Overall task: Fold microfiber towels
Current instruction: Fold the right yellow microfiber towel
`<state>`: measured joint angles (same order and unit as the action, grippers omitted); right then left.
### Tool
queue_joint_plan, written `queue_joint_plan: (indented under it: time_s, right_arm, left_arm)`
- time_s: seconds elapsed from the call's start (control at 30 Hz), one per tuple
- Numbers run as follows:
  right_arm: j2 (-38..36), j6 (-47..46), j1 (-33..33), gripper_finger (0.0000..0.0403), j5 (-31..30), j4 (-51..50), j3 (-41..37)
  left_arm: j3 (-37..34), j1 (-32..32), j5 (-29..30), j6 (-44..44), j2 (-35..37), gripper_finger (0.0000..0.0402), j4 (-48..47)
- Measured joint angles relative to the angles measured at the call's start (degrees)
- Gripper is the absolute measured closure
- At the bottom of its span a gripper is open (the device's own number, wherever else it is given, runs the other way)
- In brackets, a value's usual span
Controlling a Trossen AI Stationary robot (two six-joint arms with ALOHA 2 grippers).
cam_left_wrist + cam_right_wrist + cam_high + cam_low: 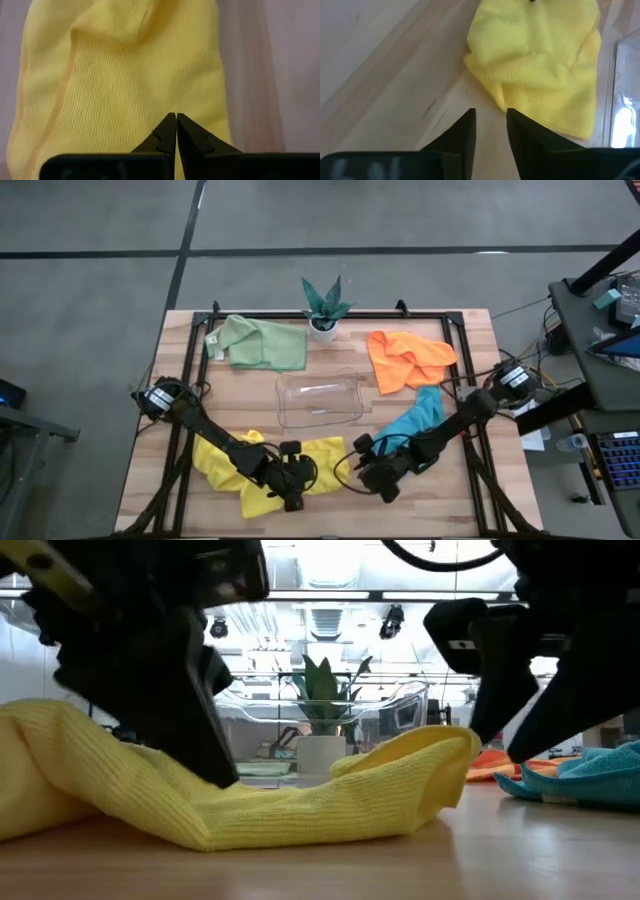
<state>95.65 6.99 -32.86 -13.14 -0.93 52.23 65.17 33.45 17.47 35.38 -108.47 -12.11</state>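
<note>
While both arms sit low at the bench (330, 515) front edge, a crumpled yellow towel (230, 470) lies between them.
Left pincer (293, 502) is pinched closed against the towel's near part; right pincer (384, 491), fingers narrowly apart, holds nothing, just beside the towel's right end.

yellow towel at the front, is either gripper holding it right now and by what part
The right gripper holds nothing: its fingers are apart over bare wood just short of the yellow towel. The left gripper is shut over the cloth, but it pinches no fabric.
</note>
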Motion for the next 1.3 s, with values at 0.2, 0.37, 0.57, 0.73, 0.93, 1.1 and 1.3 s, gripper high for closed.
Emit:
queue_joint_plan:
  time_s: [0.2, 0.37, 0.57, 0.73, 0.93, 1.1, 1.3]
  right_arm:
    - [5.7, -3.1, 0.0, 0.0294, -1.0, 10.7, -0.2]
    - [8.1, -6.9, 0.0, 0.0294, -1.0, 16.0, -0.2]
    - [10.4, -12.1, 0.0, 0.0294, -1.9, 21.5, -0.1]
    - [11.4, -14.7, -0.2, 0.0304, -3.9, 24.1, -0.2]
    - [10.7, -13.7, -1.3, 0.0379, -5.5, 23.1, -0.4]
    - [10.2, -15.0, -2.3, 0.0392, -5.3, 18.2, -0.3]
    - [7.7, -18.0, -3.9, 0.0394, -4.8, 9.8, -0.2]
  left_arm:
    - [-0.4, 0.0, 0.2, 0.1, -0.1, 0.0402, 0.5]
    - [-0.8, 0.0, 0.3, 0.2, -0.1, 0.0402, 0.7]
    - [-1.1, 0.0, 0.4, 0.3, -0.2, 0.0402, 1.0]
    - [-1.1, 0.0, 0.5, 0.3, -0.2, 0.0402, 1.1]
    - [-1.4, 0.0, 0.4, 0.4, -0.2, 0.0402, 1.1]
    - [-1.4, 0.0, 0.4, 0.4, -0.2, 0.0402, 1.1]
    - [-1.4, 0.0, 0.4, 1.5, 0.3, 0.0402, 1.1]
